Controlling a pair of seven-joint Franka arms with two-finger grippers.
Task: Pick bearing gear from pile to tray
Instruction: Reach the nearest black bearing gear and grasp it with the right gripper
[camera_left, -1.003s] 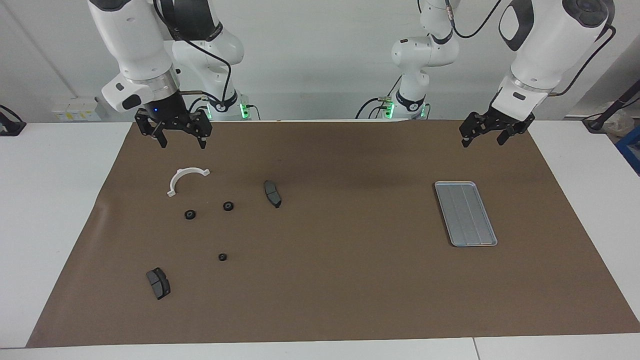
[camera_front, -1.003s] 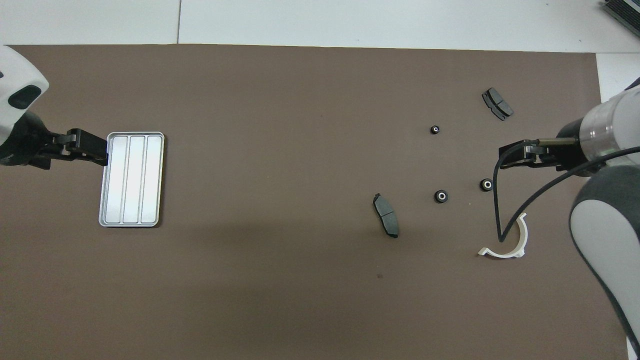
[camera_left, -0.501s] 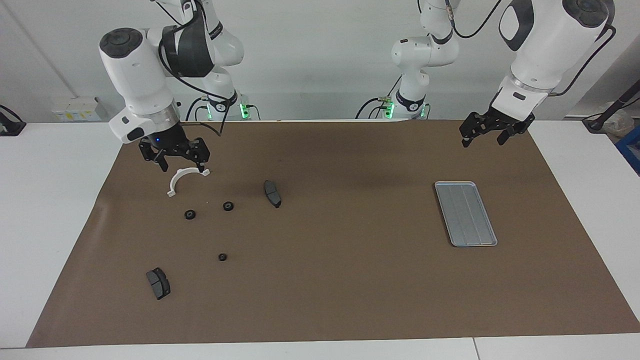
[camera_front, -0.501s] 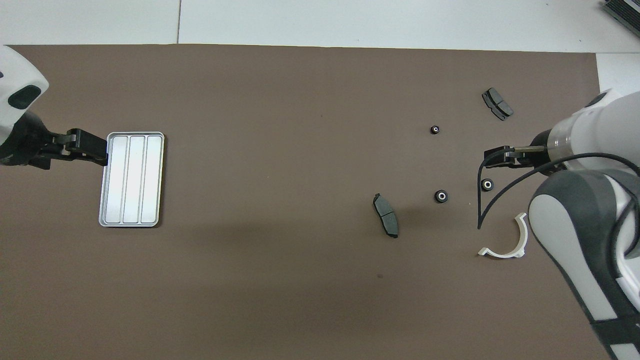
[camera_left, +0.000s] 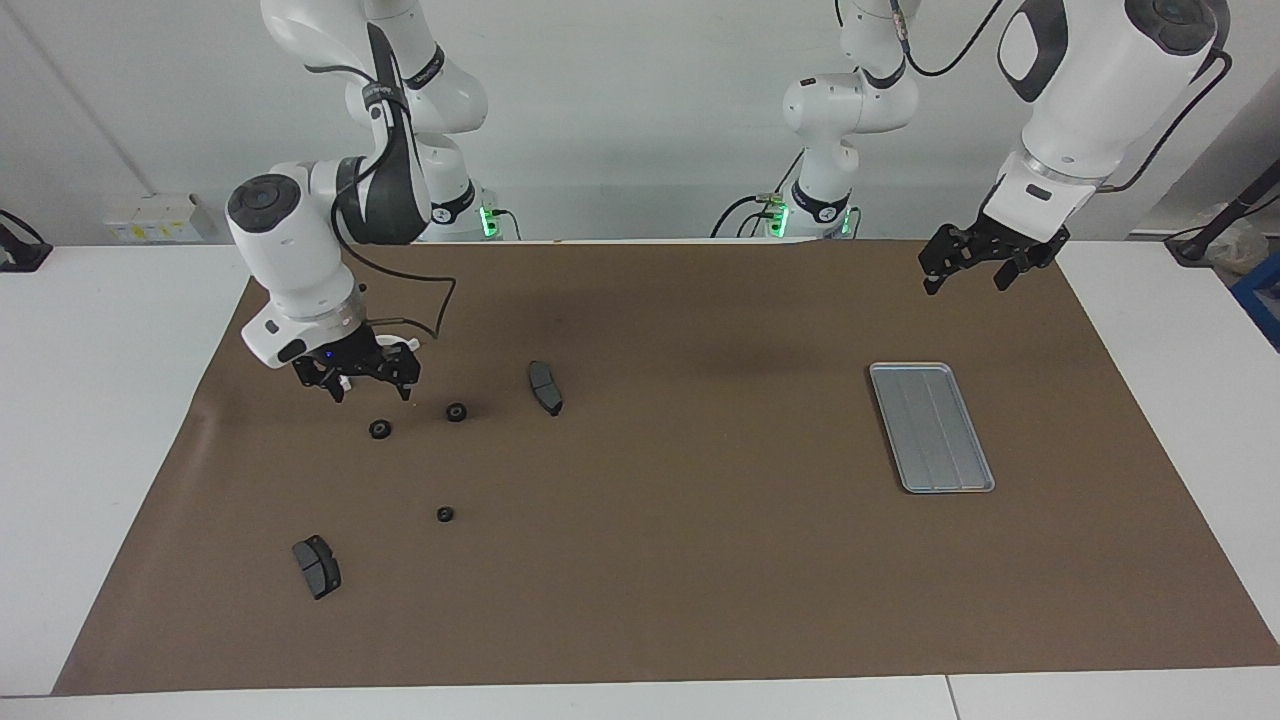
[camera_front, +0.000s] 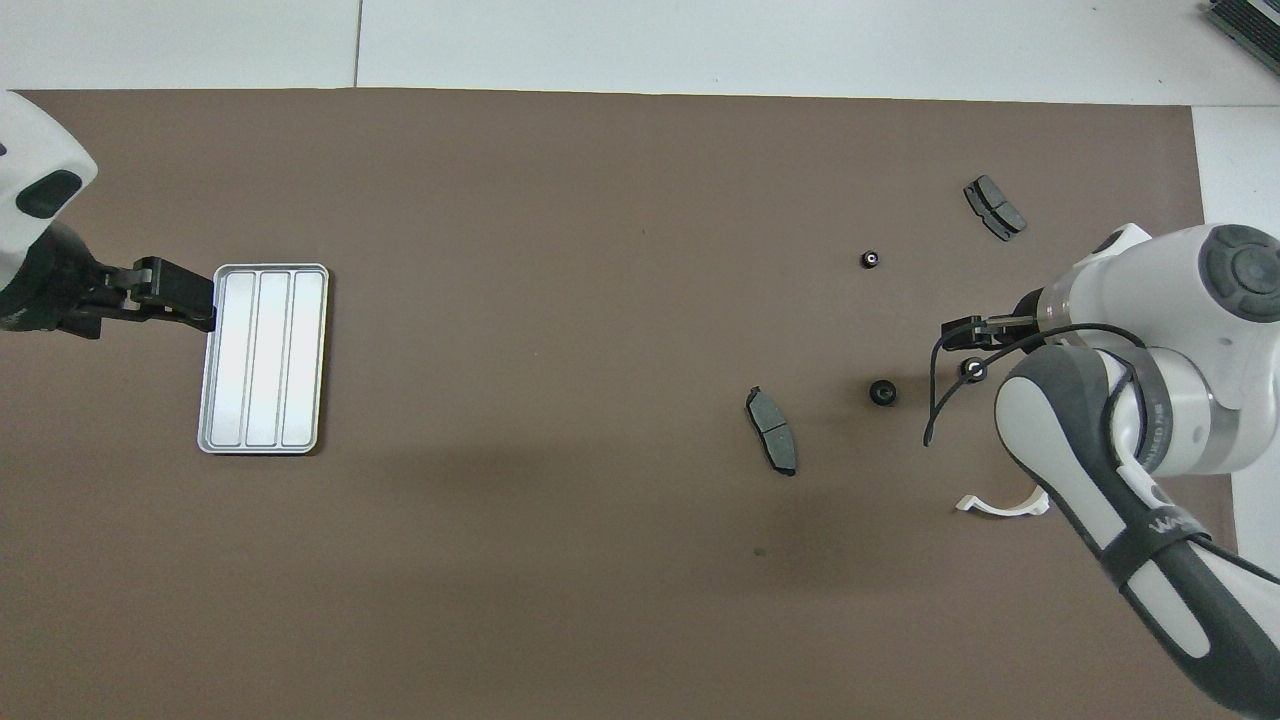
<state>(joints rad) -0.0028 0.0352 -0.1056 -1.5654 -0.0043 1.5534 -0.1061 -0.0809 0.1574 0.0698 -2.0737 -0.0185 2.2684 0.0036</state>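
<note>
Brown worktop. My right end effector (camera_left: 368, 382), released, hangs low just beyond a gear (camera_left: 380, 429); left end effector (camera_left: 968, 268) waits released near tray (camera_left: 931, 427).

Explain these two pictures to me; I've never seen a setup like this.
Two white robot arms work at a table covered by a brown mat. One picture faces the robots; the other looks down from above them. The right claw, open and empty, hangs over a small black gear. Two more gears, two brake pads and a white bracket lie nearby. The left claw, open too, waits beside the empty metal tray.
</note>
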